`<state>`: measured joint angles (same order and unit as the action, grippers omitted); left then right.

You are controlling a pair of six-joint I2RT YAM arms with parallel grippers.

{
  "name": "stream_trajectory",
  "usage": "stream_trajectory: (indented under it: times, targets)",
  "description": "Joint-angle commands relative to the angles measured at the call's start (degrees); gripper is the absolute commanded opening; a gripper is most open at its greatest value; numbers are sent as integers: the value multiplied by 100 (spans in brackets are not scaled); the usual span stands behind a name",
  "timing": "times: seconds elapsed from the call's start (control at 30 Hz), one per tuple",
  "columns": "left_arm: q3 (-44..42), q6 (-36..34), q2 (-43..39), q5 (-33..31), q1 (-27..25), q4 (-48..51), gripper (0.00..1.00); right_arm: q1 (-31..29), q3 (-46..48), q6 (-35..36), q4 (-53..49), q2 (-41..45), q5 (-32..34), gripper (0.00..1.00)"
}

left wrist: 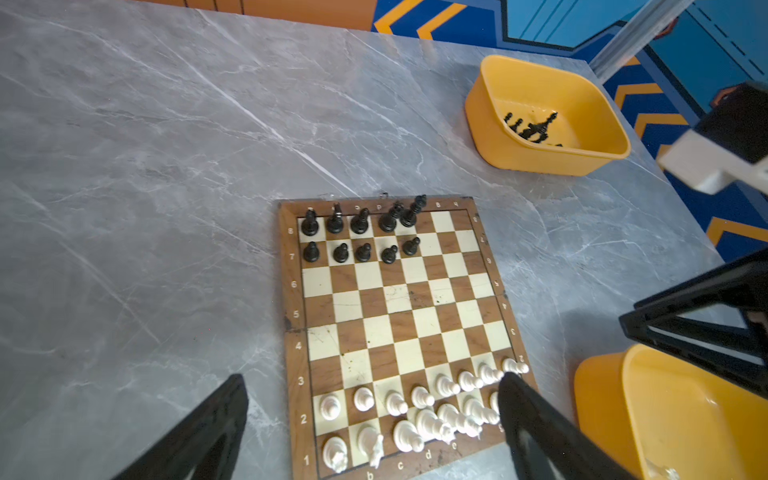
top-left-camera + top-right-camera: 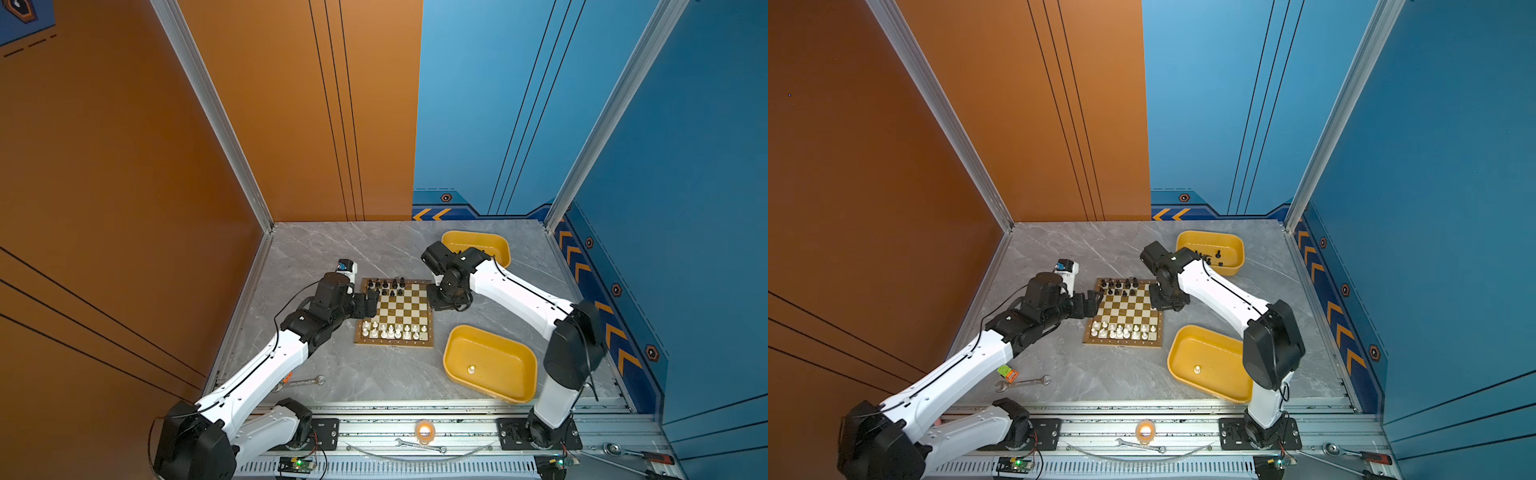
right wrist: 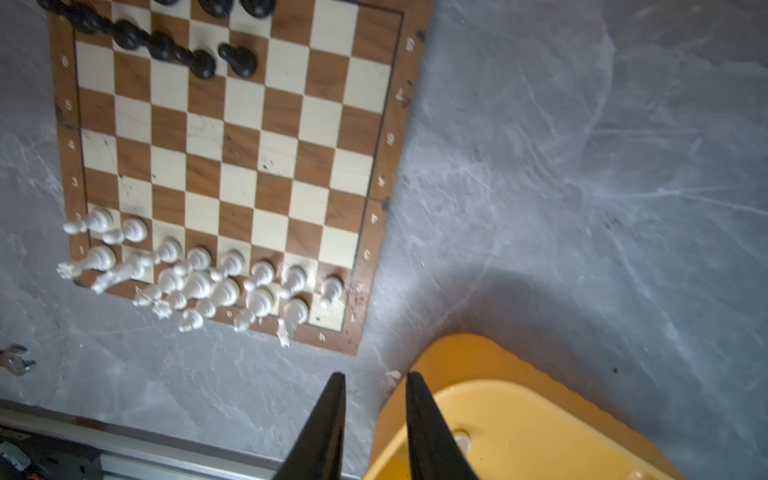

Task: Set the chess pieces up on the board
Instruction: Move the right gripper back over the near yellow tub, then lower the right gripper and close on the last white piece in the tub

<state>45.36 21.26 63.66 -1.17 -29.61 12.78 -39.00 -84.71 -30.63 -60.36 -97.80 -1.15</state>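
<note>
The board (image 2: 401,309) lies mid-table. Black chess pieces (image 1: 361,237) fill part of its two far rows, and white ones (image 1: 415,407) crowd its two near rows. More black pieces (image 1: 532,126) lie in the far yellow tray (image 2: 500,245). A single white piece (image 2: 471,369) lies in the near yellow tray (image 2: 453,353). My left gripper (image 1: 372,378) hangs wide open at the board's left edge (image 2: 371,302), holding nothing. My right gripper (image 3: 375,376) hovers off the board's right edge (image 2: 438,305); its jaws stand a narrow gap apart, with nothing between them.
A wrench (image 2: 303,381) lies on the table near the left arm. A small white camera is mounted on the left wrist. On the front rail are another wrench (image 2: 419,445) and a tape roll (image 2: 424,431).
</note>
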Motion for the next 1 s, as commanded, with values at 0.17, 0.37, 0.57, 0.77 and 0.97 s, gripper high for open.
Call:
stream_trajectory:
  times: [0.17,0.37,0.57,0.77,0.97]
  targets:
    - [306,105,424,-279,-1164,-145,95,-293,2351,-1031,344,1558,53,26]
    - [364,190,446,-586,-1660,-6,95,-526,3239,-1418,654,2099,34,35]
    - [386,271,401,-847,-1892,76,94,-550,3702,-1413,909,2174,44,33]
    - [474,309,445,-1066,-2029,130,94,-417,3987,-1254,1137,2118,-52,32]
    - [578,295,527,-1153,-2097,197,94,-246,4029,-1073,1254,2059,-145,29]
